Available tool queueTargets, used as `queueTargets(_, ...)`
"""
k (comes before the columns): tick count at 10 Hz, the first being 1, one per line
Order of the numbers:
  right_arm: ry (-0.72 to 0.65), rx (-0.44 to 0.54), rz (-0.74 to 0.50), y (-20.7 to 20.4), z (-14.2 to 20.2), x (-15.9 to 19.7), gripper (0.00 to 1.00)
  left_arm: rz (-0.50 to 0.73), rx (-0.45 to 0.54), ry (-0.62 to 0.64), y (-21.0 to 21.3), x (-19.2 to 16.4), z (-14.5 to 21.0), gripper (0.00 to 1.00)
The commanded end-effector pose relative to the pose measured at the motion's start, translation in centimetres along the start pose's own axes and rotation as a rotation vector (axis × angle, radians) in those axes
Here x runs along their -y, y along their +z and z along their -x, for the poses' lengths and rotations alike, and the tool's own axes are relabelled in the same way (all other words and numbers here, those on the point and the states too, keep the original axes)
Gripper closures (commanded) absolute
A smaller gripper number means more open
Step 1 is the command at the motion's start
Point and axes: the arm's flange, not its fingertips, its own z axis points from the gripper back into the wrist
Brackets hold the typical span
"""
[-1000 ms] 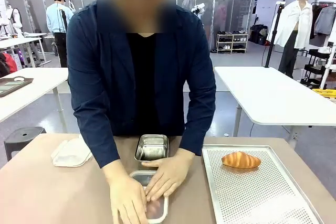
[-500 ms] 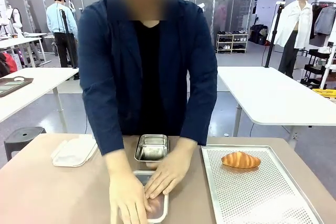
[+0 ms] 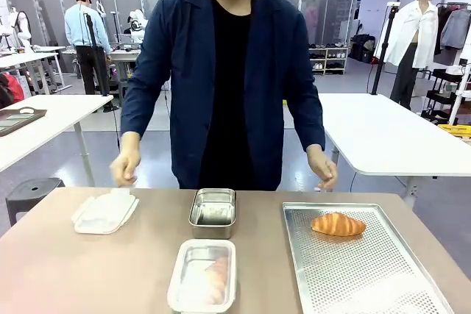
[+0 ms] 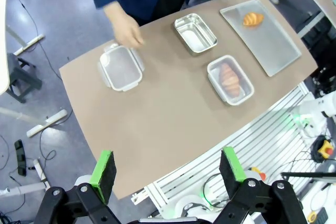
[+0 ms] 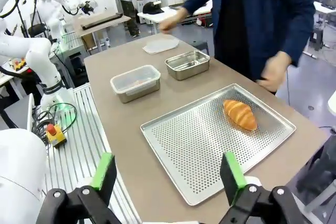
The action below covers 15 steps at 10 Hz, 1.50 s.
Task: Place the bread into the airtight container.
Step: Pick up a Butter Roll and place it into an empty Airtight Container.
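Open and empty: left claw (image 4: 168,163) and right claw (image 5: 167,166), both high off the surface (image 4: 157,124). A croissant (image 5: 240,114) lies ahead of the right claw on the perforated tray (image 5: 199,150), untouched. Judged step: approach. Next move: descend and straddle it. From above, the left wrist view shows another croissant inside the clear container (image 4: 230,78). The right wrist view gives that container side-on, contents unclear.

The left end effector (image 4: 168,166) and right end effector (image 5: 167,170) are built of black linkage bodies with round pivot screws (image 4: 248,183); each finger is tipped with a green pad (image 4: 104,167). On the person (image 3: 228,49), a navy open-fronted jacket (image 3: 291,71) with long sleeves (image 3: 145,86) is worn over a black top (image 3: 228,108).
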Motion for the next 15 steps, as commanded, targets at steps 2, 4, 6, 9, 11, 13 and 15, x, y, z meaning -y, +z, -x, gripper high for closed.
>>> queueTargets(2, 0.022, 0.014, 0.003, 0.0, 0.1, -0.2, 0.0, 0.01, -0.006, -0.008, 0.2, 0.1, -0.1, 0.0)
queueTargets(4, 0.022, 0.014, 0.003, 0.0, 0.1, -0.2, 0.0, 0.01, -0.006, -0.008, 0.2, 0.1, -0.1, 0.0)
queueTargets(6, 0.022, 0.014, 0.003, 0.0, 0.1, -0.2, 0.0, 0.01, -0.006, -0.008, 0.2, 0.1, -0.1, 0.0)
queueTargets(9, 0.12, -0.256, -0.037, -4.1, -6.6, -0.5, 0.0, 0.01, -0.006, -0.008, 0.2, 0.1, -0.1, 0.0)
queueTargets(11, 0.237, -0.48, -0.133, -10.1, -12.5, 0.9, 0.0, 0.01, -0.006, -0.008, 0.2, 0.1, -0.1, 0.0)
queueTargets(13, 0.362, -0.704, -0.263, -18.0, -16.8, 2.3, 0.0, 0.01, -0.006, -0.008, 0.2, 0.1, -0.1, 0.0)
queueTargets(15, 0.446, -0.895, -0.327, -25.3, -18.1, 2.9, 0.0, 0.01, -0.006, -0.008, 0.2, 0.1, -0.1, 0.0)
